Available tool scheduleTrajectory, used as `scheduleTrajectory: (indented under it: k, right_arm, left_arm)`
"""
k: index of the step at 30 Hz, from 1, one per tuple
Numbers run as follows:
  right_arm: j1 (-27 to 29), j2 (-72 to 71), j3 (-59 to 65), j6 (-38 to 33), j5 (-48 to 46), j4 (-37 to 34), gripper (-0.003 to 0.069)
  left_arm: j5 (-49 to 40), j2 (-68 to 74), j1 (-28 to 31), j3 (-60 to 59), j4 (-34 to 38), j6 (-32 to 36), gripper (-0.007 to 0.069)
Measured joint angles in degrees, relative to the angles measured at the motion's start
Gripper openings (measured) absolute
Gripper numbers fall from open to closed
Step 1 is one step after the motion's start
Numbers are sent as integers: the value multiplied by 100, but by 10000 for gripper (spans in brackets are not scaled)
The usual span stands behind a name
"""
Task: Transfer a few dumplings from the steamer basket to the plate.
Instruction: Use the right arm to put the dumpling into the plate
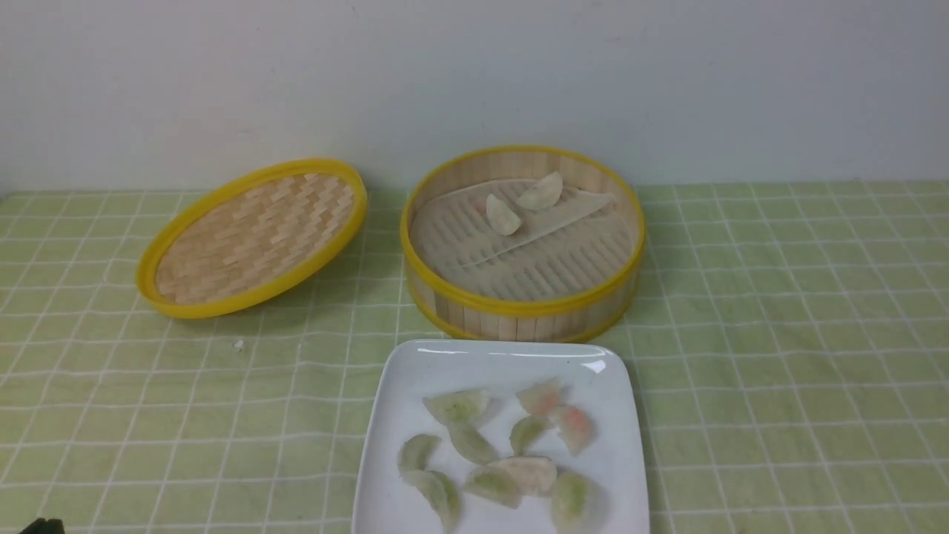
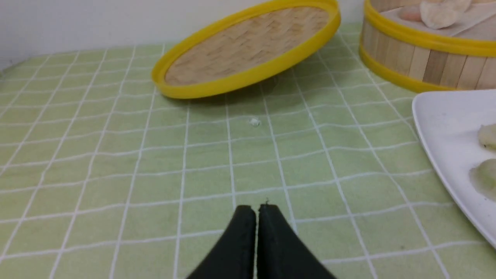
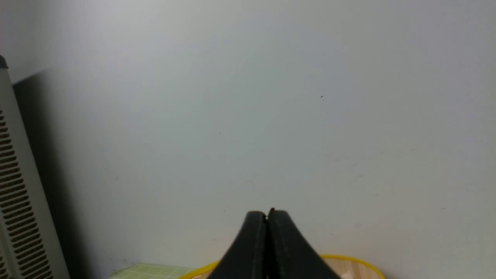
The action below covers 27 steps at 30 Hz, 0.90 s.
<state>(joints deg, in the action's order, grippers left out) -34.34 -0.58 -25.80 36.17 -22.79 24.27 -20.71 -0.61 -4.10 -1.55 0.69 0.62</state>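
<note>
We're looking at a bench (image 1: 778, 334) under a green cloth with white grid lines, and the plate sits right at the heart of it: our glossy white square plate (image 1: 385, 430) with rounded corners. Just beyond the plate stands the steamer basket (image 1: 519, 314), round bamboo with yellow rims and a slatted floor. Beyond the plate and off to its left, tilted, there's the shallow woven bamboo lid (image 1: 252, 237) with its yellow rim!

Now the tools: our black left tool (image 2: 257, 209) is clenched, fingertips together with nothing between them, to the near left of the plate. Our black right tool (image 3: 268, 213) is clenched too, and empty; its wrist view faces mostly the pale wall (image 3: 232, 116).

And the dumplings! On the plate we have a loose cluster of small translucent crescent dumplings (image 1: 471, 443), green, whitish and pinkish-orange, some touching. Beyond the plate, pale dumplings (image 1: 503, 215) lie in the basket's far half.
</note>
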Motion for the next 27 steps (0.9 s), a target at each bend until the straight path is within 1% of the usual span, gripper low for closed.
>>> scheduleTrajectory:
  k: [4,25,27]
  right_arm:
    - [0,0,0,0,2,0,-15]
    - [0,0,0,0,2,0,-15]
    - [0,0,0,-83,2,0,-15]
  left_arm:
    - [-111,0,4,-5,36,4,-6]
    - [-116,0,4,-5,40,11,-6]
    - [-116,0,4,-5,40,16,-6]
